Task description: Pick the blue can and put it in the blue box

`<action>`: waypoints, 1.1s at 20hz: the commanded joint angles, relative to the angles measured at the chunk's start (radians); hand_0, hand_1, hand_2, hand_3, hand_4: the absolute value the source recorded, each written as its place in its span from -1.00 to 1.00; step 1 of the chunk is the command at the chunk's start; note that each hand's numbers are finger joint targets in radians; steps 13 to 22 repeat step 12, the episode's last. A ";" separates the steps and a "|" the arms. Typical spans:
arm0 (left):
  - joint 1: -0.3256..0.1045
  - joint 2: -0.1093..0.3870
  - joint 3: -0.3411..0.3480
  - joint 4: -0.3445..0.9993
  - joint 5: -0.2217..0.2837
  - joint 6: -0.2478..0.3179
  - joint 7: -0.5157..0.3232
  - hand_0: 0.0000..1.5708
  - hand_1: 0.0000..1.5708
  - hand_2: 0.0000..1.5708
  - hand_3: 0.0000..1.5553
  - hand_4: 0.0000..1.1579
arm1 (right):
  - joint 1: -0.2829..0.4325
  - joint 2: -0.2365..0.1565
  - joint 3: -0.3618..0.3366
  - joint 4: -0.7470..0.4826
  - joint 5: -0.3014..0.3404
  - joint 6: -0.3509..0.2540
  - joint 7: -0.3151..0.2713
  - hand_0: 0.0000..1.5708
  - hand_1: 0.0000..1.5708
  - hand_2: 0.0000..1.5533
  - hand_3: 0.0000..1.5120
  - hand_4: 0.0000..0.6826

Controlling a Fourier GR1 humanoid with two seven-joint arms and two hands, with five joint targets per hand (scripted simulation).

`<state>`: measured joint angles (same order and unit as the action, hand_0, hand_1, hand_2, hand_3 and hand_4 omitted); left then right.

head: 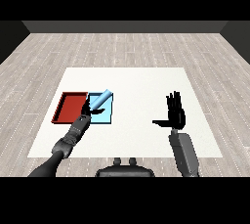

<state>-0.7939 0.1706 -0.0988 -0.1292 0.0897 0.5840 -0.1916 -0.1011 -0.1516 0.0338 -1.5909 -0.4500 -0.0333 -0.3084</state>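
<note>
The left robot hand (86, 112), curled round the blue can (100, 100), holds it tilted over the blue tray (106, 116) near the counter's (146, 81) left edge (red tray (69, 108) alongside). Placing is under way; lowering and release look next. The right robot hand (175, 114) hangs spread.

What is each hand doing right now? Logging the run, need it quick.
Left hand: shut on the blue can, tilted over the light blue tray.
Right hand: open, fingers straight, holding nothing.

White table (146, 86) on grey plank floor (122, 47), dark walls (122, 26).
</note>
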 commanded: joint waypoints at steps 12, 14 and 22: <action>0.287 -0.065 0.030 -0.636 0.123 -0.215 -0.588 -1.00 -1.00 -1.00 -1.00 -1.00 | 0.003 -0.063 -0.011 -0.035 0.007 0.014 0.079 -1.00 -1.00 -1.00 -1.00 -1.00; 0.287 -0.065 0.030 -0.636 0.123 -0.215 -0.588 -1.00 -1.00 -1.00 -1.00 -1.00 | 0.003 -0.063 -0.011 -0.035 0.007 0.014 0.079 -1.00 -1.00 -1.00 -1.00 -1.00; 0.287 -0.065 0.030 -0.636 0.123 -0.215 -0.588 -1.00 -1.00 -1.00 -1.00 -1.00 | 0.003 -0.063 -0.011 -0.035 0.007 0.014 0.079 -1.00 -1.00 -1.00 -1.00 -1.00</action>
